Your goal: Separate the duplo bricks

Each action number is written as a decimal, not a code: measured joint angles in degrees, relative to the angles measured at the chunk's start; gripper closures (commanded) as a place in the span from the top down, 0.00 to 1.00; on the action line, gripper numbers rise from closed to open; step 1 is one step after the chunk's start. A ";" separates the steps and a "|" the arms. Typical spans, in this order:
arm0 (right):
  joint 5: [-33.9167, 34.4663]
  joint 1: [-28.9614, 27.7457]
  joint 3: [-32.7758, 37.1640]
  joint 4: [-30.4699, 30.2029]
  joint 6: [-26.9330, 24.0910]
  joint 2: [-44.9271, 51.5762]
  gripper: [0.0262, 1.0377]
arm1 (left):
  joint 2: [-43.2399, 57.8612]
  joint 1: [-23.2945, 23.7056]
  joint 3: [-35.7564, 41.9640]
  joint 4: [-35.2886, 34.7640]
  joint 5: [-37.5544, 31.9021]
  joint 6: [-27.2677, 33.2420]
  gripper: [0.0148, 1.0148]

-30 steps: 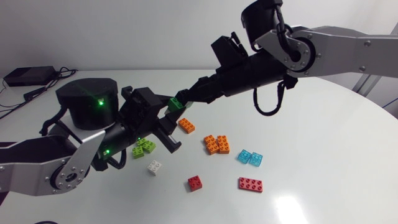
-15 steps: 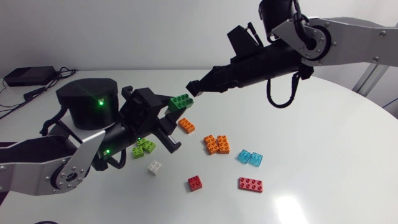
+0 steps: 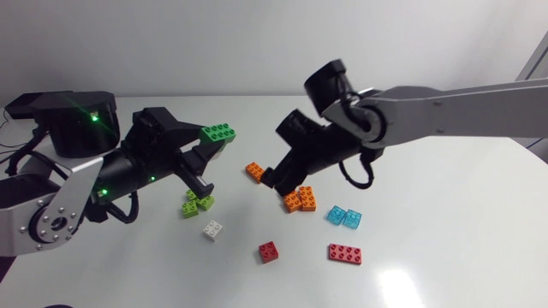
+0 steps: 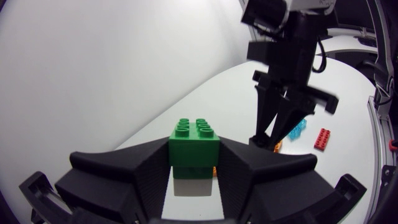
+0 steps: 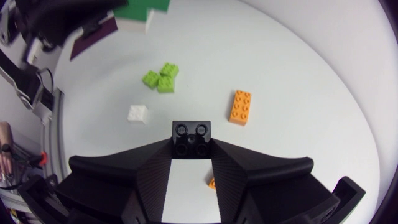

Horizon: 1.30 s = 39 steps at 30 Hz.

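Observation:
My left gripper (image 4: 194,165) is shut on a dark green brick (image 4: 194,142), held up in the air above the table's left part (image 3: 219,132). My right gripper (image 5: 191,154) is shut on a small black brick (image 5: 191,140) and hangs low over the table's middle (image 3: 272,178), beside an orange brick (image 3: 256,172). From the left wrist view the right gripper (image 4: 283,121) points down ahead of the green brick. The two held bricks are apart.
Loose bricks lie on the white table: a lime green cluster (image 3: 198,204), a white brick (image 3: 212,229), an orange pair (image 3: 300,198), cyan bricks (image 3: 344,216), a small red brick (image 3: 269,251) and a long red one (image 3: 344,254).
The right gripper pulled away from the green brick with the black brick and dropped toward the table's middle. The left arm drew back to the left with the green brick.

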 measured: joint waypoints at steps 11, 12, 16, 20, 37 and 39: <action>3.37 4.61 -1.64 -0.07 -6.86 7.48 0.14 | -0.63 2.19 0.09 -4.52 6.12 2.58 0.29; 4.04 4.70 -1.20 -0.13 -6.97 8.13 0.14 | -0.63 2.19 0.09 -4.81 6.23 2.60 0.29; 5.44 5.29 1.81 -0.87 -7.17 11.21 0.15 | -0.63 2.12 0.09 -5.53 6.86 2.99 0.29; 6.12 5.81 4.39 -1.95 -7.15 13.00 0.29 | -0.68 2.14 0.09 -6.99 7.69 3.89 0.29; 7.61 7.28 7.34 -3.98 -7.15 16.31 0.86 | -3.91 2.14 -0.24 -10.16 9.22 5.81 0.29; 7.63 7.43 7.34 -3.98 -7.15 16.28 0.91 | -4.37 2.14 -0.24 -10.67 9.25 6.01 0.29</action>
